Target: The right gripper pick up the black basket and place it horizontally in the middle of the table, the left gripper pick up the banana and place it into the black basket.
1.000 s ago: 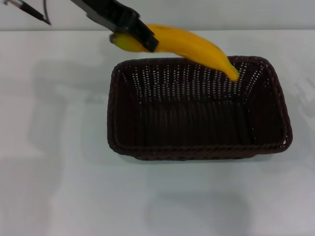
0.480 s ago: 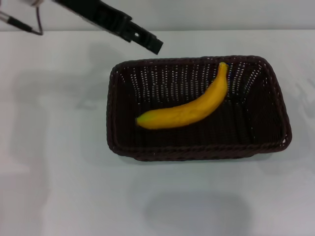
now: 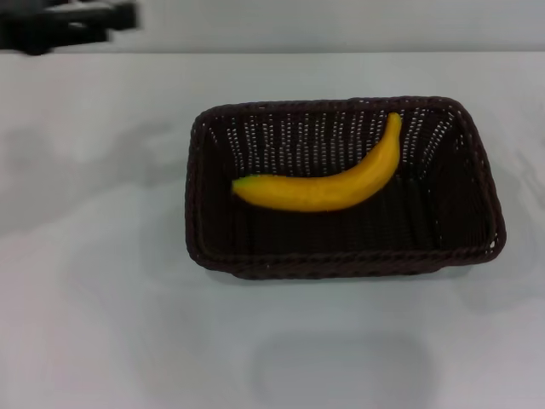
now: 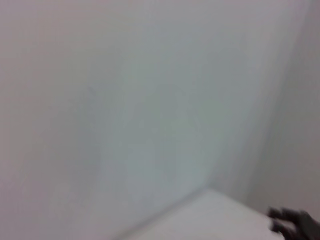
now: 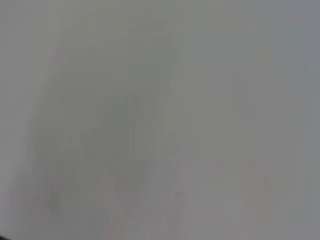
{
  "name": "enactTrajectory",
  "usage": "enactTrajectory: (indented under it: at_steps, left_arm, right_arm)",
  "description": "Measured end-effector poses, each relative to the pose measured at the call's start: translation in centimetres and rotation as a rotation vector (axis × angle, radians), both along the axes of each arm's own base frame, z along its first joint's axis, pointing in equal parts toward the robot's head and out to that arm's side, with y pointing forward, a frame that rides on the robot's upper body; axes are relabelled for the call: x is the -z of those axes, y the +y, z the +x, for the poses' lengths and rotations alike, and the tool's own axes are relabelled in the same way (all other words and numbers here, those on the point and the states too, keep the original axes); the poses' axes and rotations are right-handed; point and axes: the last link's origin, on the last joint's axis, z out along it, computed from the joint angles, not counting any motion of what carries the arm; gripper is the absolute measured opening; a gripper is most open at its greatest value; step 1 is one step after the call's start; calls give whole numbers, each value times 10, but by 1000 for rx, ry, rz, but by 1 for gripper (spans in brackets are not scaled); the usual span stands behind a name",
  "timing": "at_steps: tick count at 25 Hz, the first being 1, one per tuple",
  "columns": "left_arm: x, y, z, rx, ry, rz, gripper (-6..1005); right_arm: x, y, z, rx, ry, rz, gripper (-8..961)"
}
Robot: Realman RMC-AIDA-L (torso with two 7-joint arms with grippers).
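The left tool (image 3: pixel 72 21) sits blurred at the far left corner, grip unreadable, well apart from the black basket (image 3: pixel 341 260). The banana (image 3: pixel 319 183) lies inside it, mid-surface (image 3: pixel 94 298). Little risk remains: only an arm swinging back could nudge the basket.

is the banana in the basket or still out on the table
In. The banana lies in the black basket with one end raised against the back wall, enclosed by its walls, with no gripper touching it.

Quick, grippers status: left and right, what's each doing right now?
Left gripper: at the table's far left corner, holding nothing; fingers cannot be told. The banana lies in the black basket.
Right gripper: not in view.
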Motion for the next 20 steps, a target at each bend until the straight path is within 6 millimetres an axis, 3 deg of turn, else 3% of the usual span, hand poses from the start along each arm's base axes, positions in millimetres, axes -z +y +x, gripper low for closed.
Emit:
enactTrajectory:
  at_steps: [3,9,10,12,17,20]
  left_arm:
    - [-11,-25,-40,13,-70,170,880]
    - [-11,-76,-115,-34,-144,548,880]
    - [-8,-85,-128,-54,-162,613,880]
    - [-2,-96,-143,-73,-176,707,880]
    - [20,-114,-163,-112,-142,916,879]
    - [34,-127,-167,-132,-119,1041,879]
  right_arm:
    - [-6,-1,1,5,19,4,344]
    - [-13,-5,4,12,31,30,537]
    - [-14,-5,5,17,31,42,615]
    - [-19,-7,9,31,37,80,771]
    - [-33,-14,18,73,68,173,868]
    - [-36,-15,22,102,88,216,868]
